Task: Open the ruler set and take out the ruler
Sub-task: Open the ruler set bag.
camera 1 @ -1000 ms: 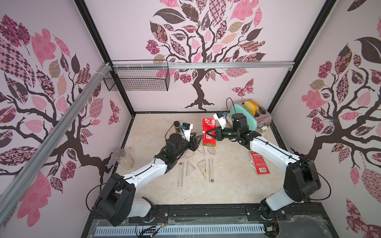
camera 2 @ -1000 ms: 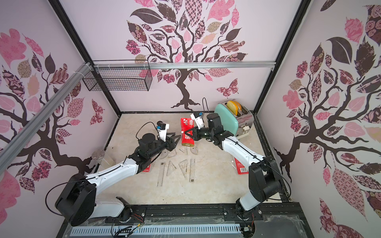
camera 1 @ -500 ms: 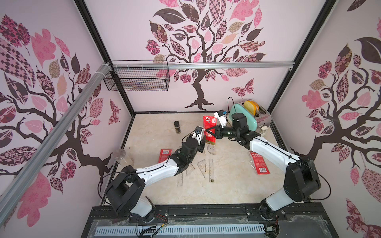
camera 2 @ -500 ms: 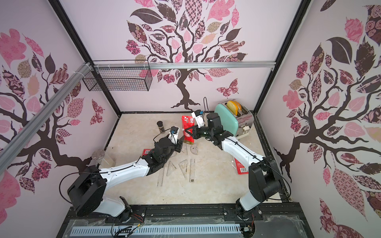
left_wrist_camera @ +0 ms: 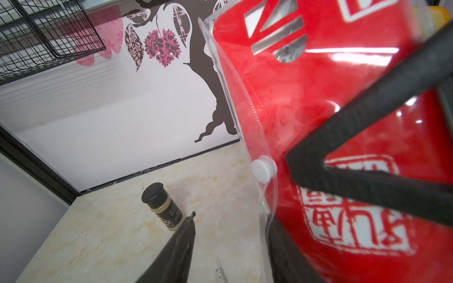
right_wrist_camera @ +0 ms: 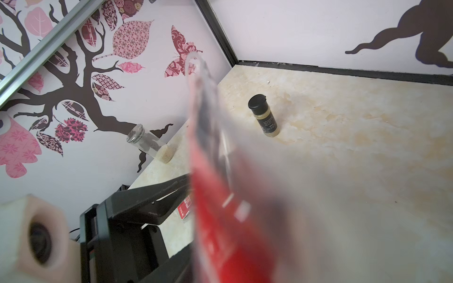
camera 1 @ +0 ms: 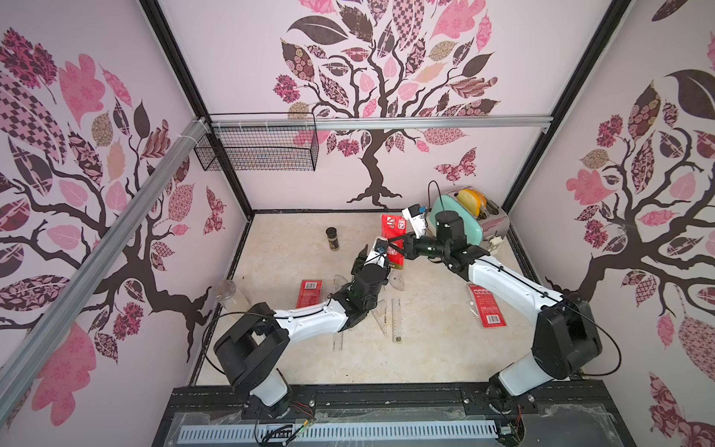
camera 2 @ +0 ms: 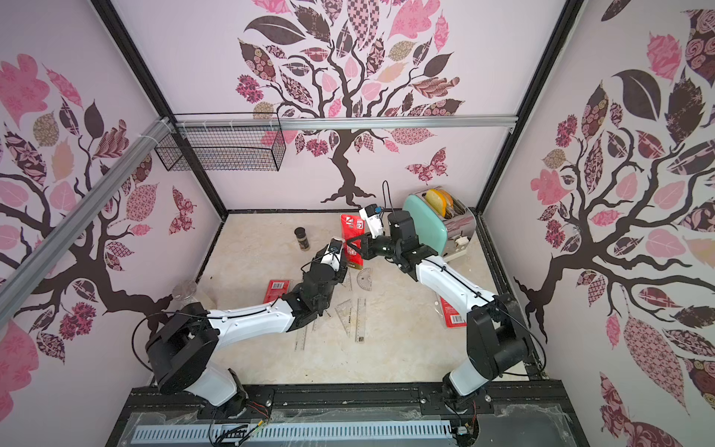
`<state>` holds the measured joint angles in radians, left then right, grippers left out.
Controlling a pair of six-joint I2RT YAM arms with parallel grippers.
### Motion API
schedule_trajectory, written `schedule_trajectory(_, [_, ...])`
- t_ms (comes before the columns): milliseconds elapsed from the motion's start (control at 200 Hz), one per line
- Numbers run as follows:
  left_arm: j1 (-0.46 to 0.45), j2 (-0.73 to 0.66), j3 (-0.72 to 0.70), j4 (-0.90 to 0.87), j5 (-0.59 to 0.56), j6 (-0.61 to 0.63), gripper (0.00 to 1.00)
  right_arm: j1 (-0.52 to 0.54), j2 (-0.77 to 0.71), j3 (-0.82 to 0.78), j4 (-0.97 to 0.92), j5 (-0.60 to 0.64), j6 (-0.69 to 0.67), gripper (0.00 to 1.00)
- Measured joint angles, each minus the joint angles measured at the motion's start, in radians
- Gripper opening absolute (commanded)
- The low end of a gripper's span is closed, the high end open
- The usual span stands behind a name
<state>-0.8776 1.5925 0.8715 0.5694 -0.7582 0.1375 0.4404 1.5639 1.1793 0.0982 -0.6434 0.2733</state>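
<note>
Marbled tabletop (camera 1: 433, 360), right gripper (camera 1: 391, 244) pinching red ruler pouch (camera 1: 390, 226), left gripper (camera 1: 363, 255) parted beside

The table (camera 1: 425, 360) is pale, with a stone look. A small jar (camera 1: 332, 238) with a black lid stands near the back. A glass jar (camera 1: 228, 293) stands upright by the left wall. A toaster (camera 1: 493, 223) sits in the back right corner. The left pack (camera 1: 310, 294) and the right pack (camera 1: 486, 305) are red and lie flat. In the middle lie clear things: a long ruler (camera 1: 397, 321), a triangle (camera 1: 381, 318), a half-circle (camera 1: 397, 279) and a second ruler (camera 1: 337, 341).
</note>
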Motion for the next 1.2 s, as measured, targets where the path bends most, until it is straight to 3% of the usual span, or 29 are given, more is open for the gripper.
schedule_trajectory(445, [0.005, 0.005, -0.010, 0.161, 0.000, 0.069, 0.48, 0.001, 0.002, 0.023, -0.007, -0.027, -0.004, 0.00])
schedule_trajectory(490, [0.005, 0.006, -0.010, 0.168, 0.000, 0.075, 0.45, 0.001, 0.002, 0.024, -0.008, -0.028, -0.005, 0.00])
schedule_trajectory(725, [-0.005, 0.033, -0.002, 0.194, 0.010, 0.105, 0.08, 0.005, 0.002, 0.027, -0.013, -0.033, -0.012, 0.00])
schedule_trajectory(815, [-0.009, 0.038, 0.000, 0.201, 0.005, 0.105, 0.00, 0.006, 0.002, 0.031, -0.019, -0.032, -0.019, 0.00])
schedule_trajectory(1005, [0.003, 0.025, -0.006, 0.193, 0.035, 0.064, 0.00, 0.008, 0.002, 0.045, -0.043, -0.022, -0.049, 0.00])
schedule_trajectory(1200, [0.071, -0.101, -0.068, 0.087, 0.229, -0.083, 0.00, 0.030, 0.002, 0.050, -0.044, -0.021, -0.071, 0.00])
